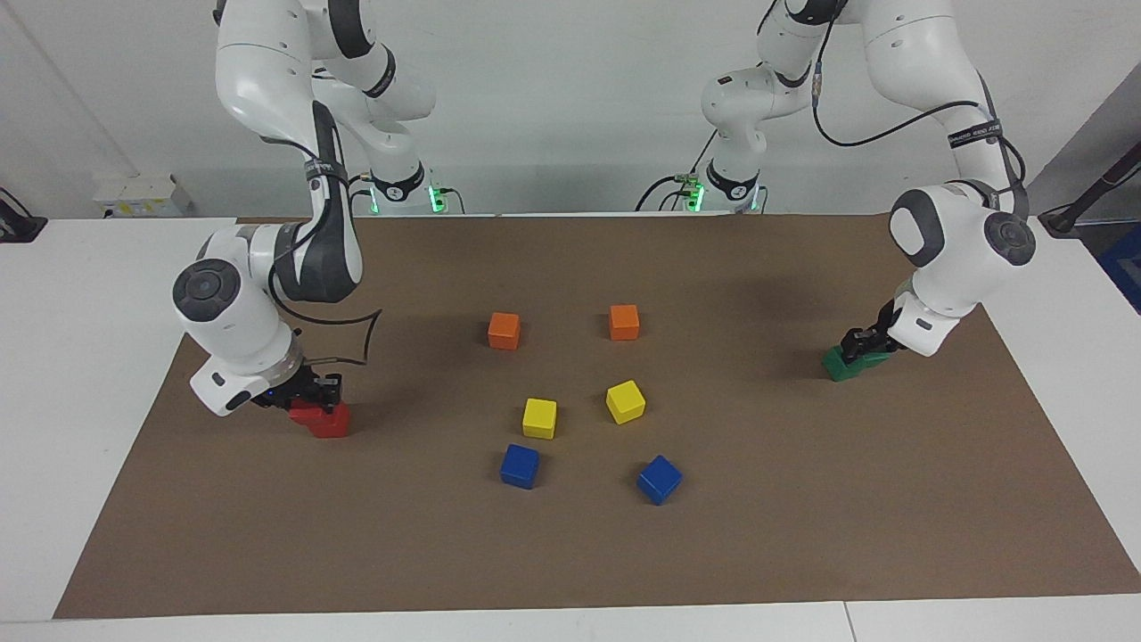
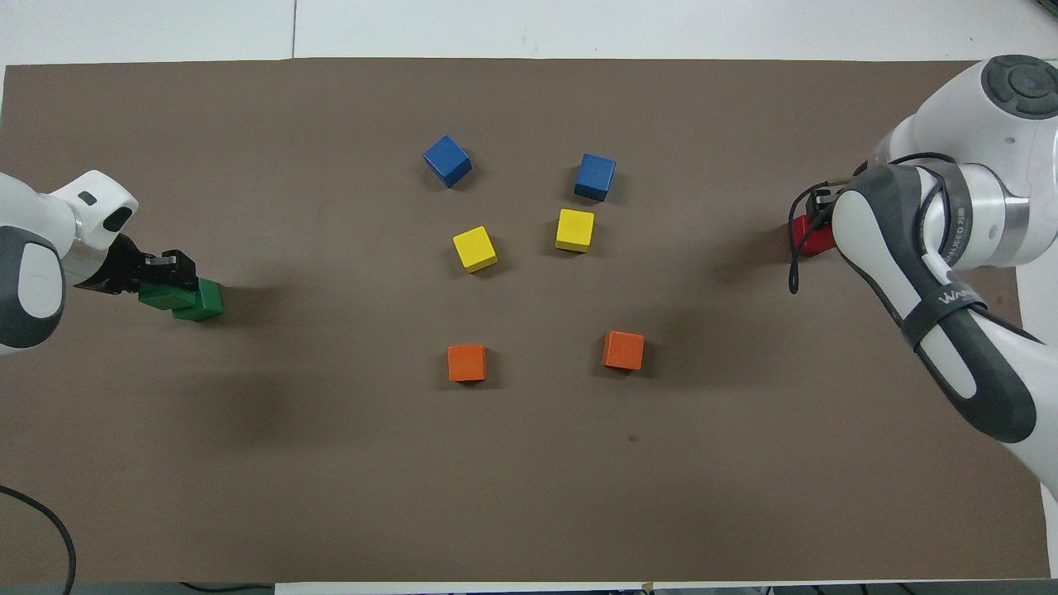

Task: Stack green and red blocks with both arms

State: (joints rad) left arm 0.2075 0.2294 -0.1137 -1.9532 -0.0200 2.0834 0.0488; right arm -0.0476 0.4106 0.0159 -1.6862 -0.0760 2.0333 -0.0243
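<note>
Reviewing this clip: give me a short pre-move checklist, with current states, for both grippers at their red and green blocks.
1. Left gripper down at the green blocks: ok.
2. Right gripper down at the red blocks: ok.
3. Green blocks squarely stacked: not ok, upper one offset in the overhead view.
4. Red blocks aligned: cannot tell, arm hides them.
5. Left gripper's hold: ok; right gripper's hold: cannot tell.
6. Orange cubes, yellow cubes, blue cubes apart from both arms: ok.

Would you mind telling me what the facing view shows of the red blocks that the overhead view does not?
Only the facing view shows the red blocks nearly whole, under the right gripper. Only the overhead view shows the right arm's forearm covering most of them, leaving a red edge. Both show the left gripper at the green blocks at the other end, and the six loose cubes mid-table.
</note>
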